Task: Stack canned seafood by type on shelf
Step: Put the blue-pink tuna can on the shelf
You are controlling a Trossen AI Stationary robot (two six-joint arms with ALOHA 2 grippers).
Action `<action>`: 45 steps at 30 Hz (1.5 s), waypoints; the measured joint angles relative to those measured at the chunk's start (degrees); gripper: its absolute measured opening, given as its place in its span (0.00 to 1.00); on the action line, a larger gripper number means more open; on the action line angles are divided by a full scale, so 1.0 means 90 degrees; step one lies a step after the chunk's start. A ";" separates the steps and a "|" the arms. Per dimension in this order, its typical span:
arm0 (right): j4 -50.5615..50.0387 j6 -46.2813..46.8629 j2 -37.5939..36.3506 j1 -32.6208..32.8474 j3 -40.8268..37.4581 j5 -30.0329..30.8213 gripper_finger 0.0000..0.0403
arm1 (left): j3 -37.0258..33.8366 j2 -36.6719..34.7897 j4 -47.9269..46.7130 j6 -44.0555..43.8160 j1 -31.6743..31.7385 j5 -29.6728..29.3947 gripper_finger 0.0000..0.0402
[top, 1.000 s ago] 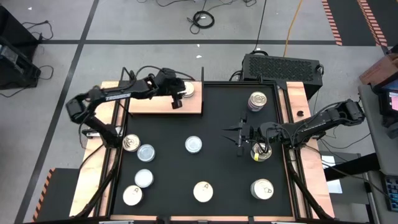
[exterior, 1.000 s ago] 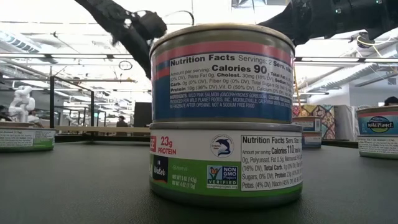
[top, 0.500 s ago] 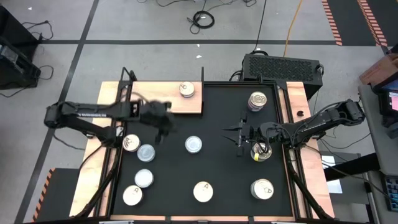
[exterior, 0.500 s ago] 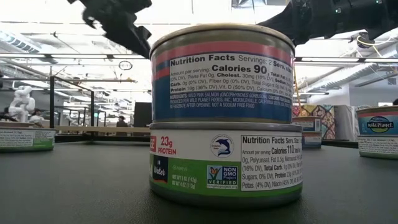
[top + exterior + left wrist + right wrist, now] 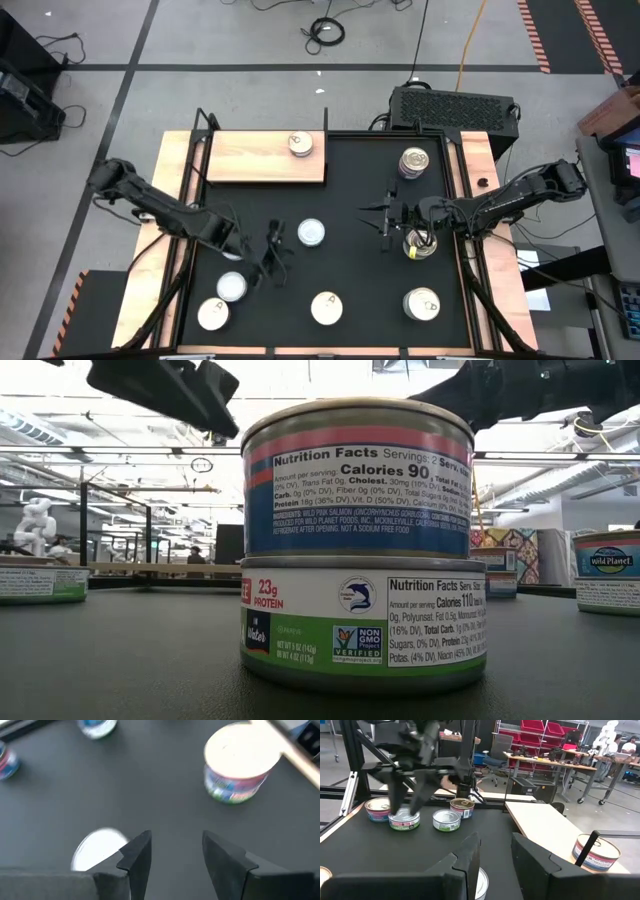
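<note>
Item: one gold-lidded round tin (image 5: 300, 144) on our pale wooden shelf board (image 5: 255, 158); others scattered across the black mat (image 5: 350, 200). Left gripper (image 5: 272, 250) wide, empty, over silver-lidded tins; right gripper (image 5: 388, 222) part-open, empty. Risk: we nudge neighbouring tins, or mix types.

One gold-lid tin (image 5: 300, 145) on wooden shelf (image 5: 262, 158); other tins (image 5: 326, 308) scattered on mat.

Black mat (image 5: 350, 200), black vented box (image 5: 455, 107), floor cables (image 5: 326, 30).
</note>
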 joint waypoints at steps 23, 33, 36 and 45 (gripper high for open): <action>0.0242 0.0805 0.0000 0.0359 0.0000 -0.0169 0.26 | 0.1219 0.1831 0.1052 0.2321 -0.1039 0.0735 0.44; 0.0276 0.0833 0.0000 0.0479 0.0000 -0.0160 0.26 | 0.1755 0.2829 0.1157 0.3049 -0.0899 0.0946 0.44; 0.0274 0.0829 0.0000 0.0479 0.0000 -0.0160 0.26 | 0.1813 0.2931 0.1118 0.3067 -0.0827 0.1005 0.44; 0.0274 0.0810 0.0000 0.0477 0.0000 -0.0156 0.26 | 0.1817 0.3012 0.0668 0.3347 -0.0702 0.1032 0.44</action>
